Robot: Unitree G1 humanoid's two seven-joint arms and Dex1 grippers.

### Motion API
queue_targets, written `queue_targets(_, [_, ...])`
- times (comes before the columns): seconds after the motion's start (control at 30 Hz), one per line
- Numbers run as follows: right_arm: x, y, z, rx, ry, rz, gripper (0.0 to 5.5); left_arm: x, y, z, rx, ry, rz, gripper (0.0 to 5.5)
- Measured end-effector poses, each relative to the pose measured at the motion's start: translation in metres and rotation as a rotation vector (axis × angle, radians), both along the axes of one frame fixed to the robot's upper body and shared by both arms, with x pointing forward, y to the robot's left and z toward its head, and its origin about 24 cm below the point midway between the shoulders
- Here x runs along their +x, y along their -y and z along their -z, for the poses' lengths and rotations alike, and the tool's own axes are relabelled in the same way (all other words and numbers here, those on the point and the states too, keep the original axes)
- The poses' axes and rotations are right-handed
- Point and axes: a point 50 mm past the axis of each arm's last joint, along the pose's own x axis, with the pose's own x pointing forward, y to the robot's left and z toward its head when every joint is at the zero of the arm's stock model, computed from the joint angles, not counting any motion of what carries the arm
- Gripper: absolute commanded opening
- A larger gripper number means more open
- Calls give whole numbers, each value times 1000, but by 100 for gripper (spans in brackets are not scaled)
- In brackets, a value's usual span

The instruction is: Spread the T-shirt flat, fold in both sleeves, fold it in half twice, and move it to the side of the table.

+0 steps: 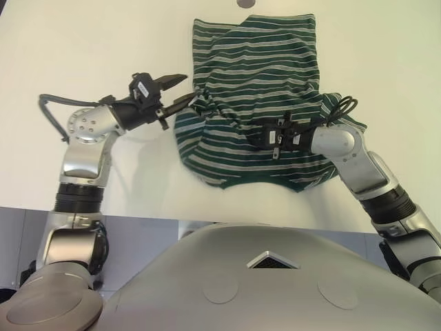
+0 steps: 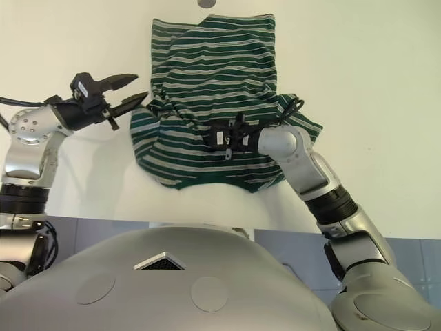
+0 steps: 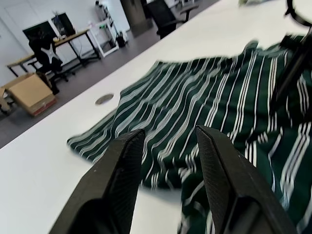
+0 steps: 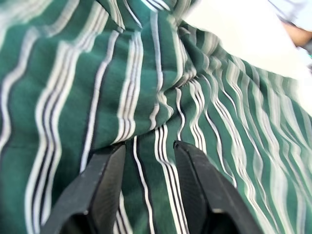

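The T-shirt (image 1: 255,83) is bunched up on the table (image 1: 83,41). The left gripper (image 1: 187,86) is held partly open at its edge, and the right gripper (image 4: 148,146) is parted on top.

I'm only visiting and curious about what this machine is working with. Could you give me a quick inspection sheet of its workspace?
Surface: white table, plain and flat.
Job's things: green striped T-shirt, rumpled mid-table, not yet spread flat.
Clutter: a round grey port in the tabletop beyond the shirt.
Grippers: left gripper open beside the shirt's left edge; right gripper open, over the cloth's near half.
Cables: left-arm cable and right-wrist cable, both black loops.
Surroundings: an office with a desk, a chair and a cardboard box on the floor.
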Motion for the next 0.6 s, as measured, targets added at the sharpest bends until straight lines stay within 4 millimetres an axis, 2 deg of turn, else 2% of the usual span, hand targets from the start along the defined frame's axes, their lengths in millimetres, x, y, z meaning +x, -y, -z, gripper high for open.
queue_targets(0.07, [3, -4, -2, 39, -4, 33, 184, -6, 16, -7, -13, 9, 50, 193])
queue_targets(0.1, [9, -6, -6, 67, 18, 67, 184, -8, 18, -2, 43, 19, 68, 193])
queue_targets(0.17, [24, -6, -17, 118, 84, 150, 184, -14, 10, 19, 223, 5, 86, 193])
queue_targets(0.2, [35, -5, -24, 149, 131, 209, 184, -18, 0, 33, 344, -18, 97, 193])
queue_targets(0.27, [44, -1, -27, 171, 164, 286, 184, -18, -12, 47, 481, -13, 100, 193])
queue_targets(0.4, [58, 7, -23, 134, 225, 391, 184, 1, -23, 51, 624, 123, 70, 193])
queue_targets(0.6, [69, 33, -4, -39, 273, 473, 184, 3, -32, 51, 587, 110, 37, 193])
